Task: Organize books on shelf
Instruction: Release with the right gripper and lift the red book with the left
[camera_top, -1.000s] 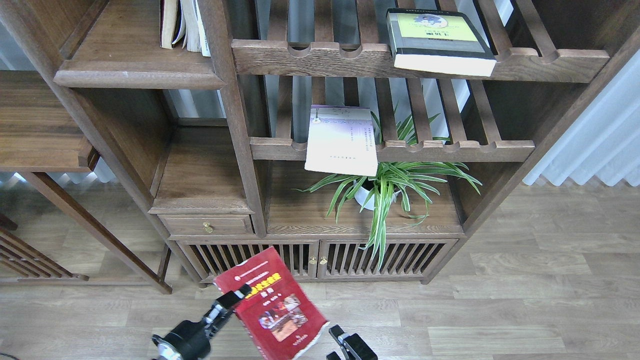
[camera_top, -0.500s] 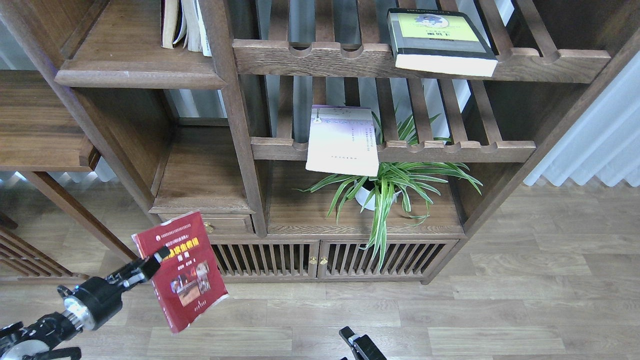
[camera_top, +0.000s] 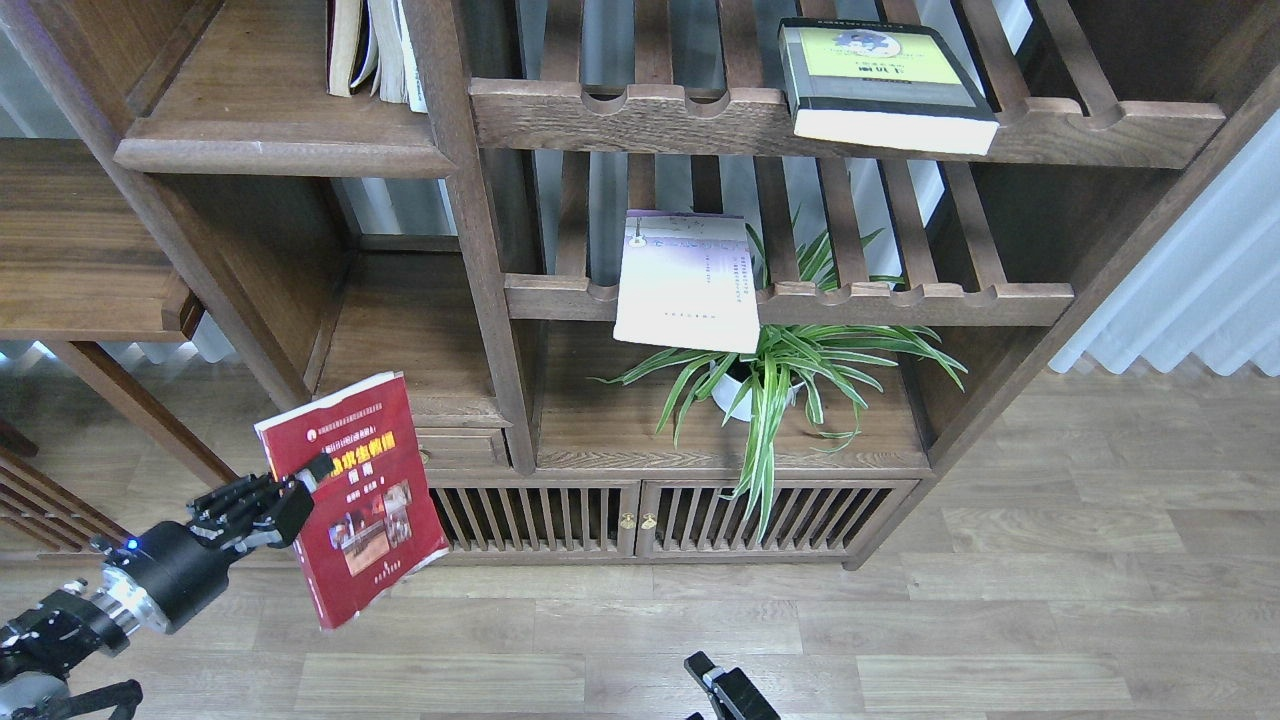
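My left gripper (camera_top: 305, 472) is shut on the left edge of the red paperback (camera_top: 362, 505) and holds it in the air at the lower left, in front of the bookcase's drawer. The pale lavender-white paperback (camera_top: 688, 282) lies flat on the middle slatted rack and overhangs its front rail. The thick yellow-green book (camera_top: 882, 82) lies flat on the upper slatted rack. The solid shelf (camera_top: 280, 158) is at the upper left, well above the red book. Only the tip of my right gripper (camera_top: 722, 690) shows at the bottom edge.
Several upright books (camera_top: 375, 48) stand at the right end of the solid shelf. A spider plant in a white pot (camera_top: 770, 375) sits on the lower board under the lavender book. A small drawer (camera_top: 455, 448) and slatted doors (camera_top: 640, 515) lie below. A side table (camera_top: 80, 260) is at the left.
My left gripper has carried the red book from the bottom centre to the left and then slightly up. My right gripper has barely moved at the bottom edge.
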